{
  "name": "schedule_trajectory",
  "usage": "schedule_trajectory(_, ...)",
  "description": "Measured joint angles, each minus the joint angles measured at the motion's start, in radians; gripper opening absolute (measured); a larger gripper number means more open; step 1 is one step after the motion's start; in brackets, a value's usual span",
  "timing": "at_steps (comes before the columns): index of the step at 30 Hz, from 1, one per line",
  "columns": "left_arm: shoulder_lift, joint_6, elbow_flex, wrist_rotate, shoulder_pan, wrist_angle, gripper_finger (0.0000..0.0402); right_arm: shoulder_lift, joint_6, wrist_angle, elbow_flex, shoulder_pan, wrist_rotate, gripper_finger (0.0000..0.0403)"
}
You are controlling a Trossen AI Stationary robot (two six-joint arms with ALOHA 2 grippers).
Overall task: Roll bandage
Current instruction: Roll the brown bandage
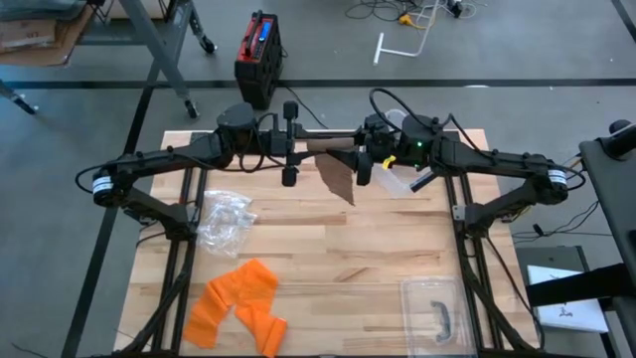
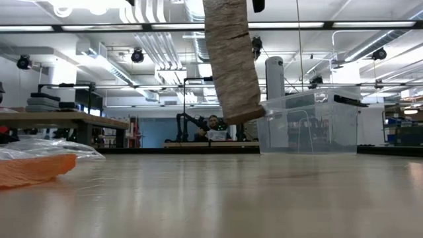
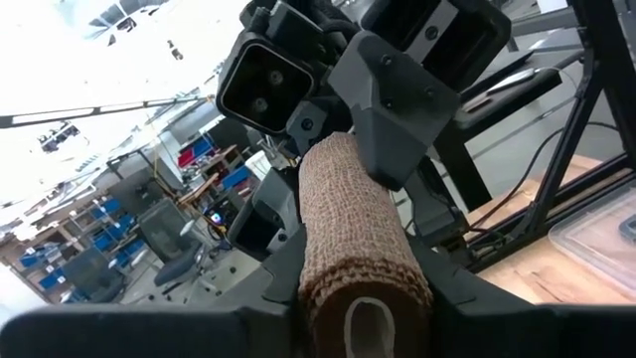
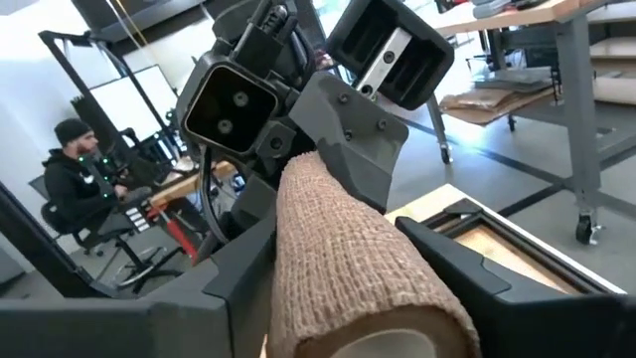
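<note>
Brown bandage roll is hanging horizontal above the surface far edge, spanning between left gripper and right gripper, left pinching one end, right still open around the other, loose tail dangling beside the clear bin.

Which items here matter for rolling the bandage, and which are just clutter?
In the job:
- brown bandage roll, loose tail hanging above the table
- left tool
- right tool

Lying about:
- orange bandage
- crumpled plastic bag
- clear container
</note>
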Motion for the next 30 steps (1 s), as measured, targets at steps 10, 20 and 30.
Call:
schedule_trajectory(10,0.000,-0.062,0.000,-0.003,0.000,-0.001,0.0141,-0.001,-0.032,0.001,0.000,0.000,0.000,0.0143)
schedule_trajectory(20,-0.013,-0.546,0.001,0.100,0.056,-0.023,0.0217,0.003,-0.323,0.016,-0.002,0.008,0.045,0.0145)
schedule_trajectory(30,-0.015,-0.744,0.002,0.259,0.091,0.012,0.0280,0.005,-0.480,0.064,-0.042,0.045,0.146,0.0134)
